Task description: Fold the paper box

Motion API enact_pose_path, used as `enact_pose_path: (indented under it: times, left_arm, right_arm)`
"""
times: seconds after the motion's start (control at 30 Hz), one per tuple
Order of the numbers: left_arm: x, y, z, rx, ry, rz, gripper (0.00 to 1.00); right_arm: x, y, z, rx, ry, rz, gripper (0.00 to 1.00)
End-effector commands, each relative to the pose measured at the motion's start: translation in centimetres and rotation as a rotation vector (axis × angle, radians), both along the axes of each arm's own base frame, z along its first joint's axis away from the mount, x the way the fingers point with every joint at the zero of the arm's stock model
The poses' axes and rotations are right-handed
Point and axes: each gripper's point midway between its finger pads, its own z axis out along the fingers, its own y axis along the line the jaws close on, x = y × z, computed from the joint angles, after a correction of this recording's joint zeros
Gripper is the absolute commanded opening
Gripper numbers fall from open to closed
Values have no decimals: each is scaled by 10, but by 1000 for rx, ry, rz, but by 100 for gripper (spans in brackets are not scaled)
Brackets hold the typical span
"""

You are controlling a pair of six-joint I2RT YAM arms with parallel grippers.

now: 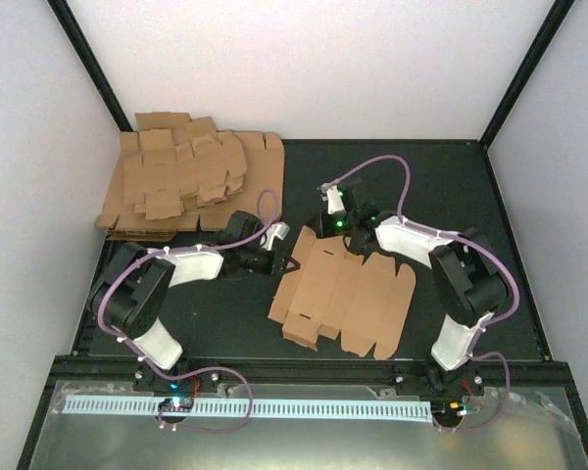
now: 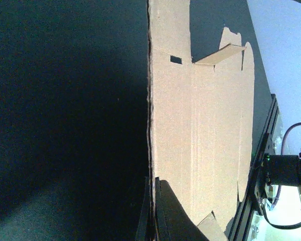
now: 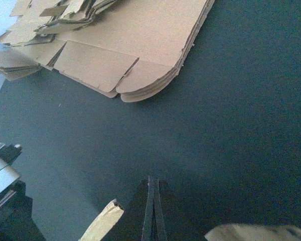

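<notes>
The paper box (image 1: 345,294) lies on the surface (image 1: 220,318) with one side panel lifted, left pincer (image 2: 151,201) clamped on its edge, right pincer (image 3: 151,201) clenched empty at its far side. Best keep the gripped edge raised, bending along the crease.

paper box (image 1: 348,294): plain brown | table (image 1: 461,181): black | cables (image 1: 408,181): lilac

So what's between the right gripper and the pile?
Only bare mat, as the right wrist view shows, from the right gripper up to the pile.
</notes>
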Motion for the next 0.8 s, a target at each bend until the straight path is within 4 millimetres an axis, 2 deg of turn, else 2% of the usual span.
enact_pose_path:
  times: [0.0,0.2,0.33,0.47,0.77]
  left_arm:
    - [3,-5,13,-21,-57,-23,2]
    - [6,-4,11,-10,-54,-9,2]
    - [6,-5,14,-15,-60,-10,2]
    - [7,-5,17,-19,-62,-11,2]
    - [7,-7,19,-23,-58,-13,2]
  right_arm:
    - [-17,2,21,58,-14,56,2]
    - [-35,-2,21,82,1,72,2]
    - [-44,-6,10,81,26,77,2]
    - [-47,-3,0,89,52,92,2]
    - [-61,11,-5,121,68,133,2]
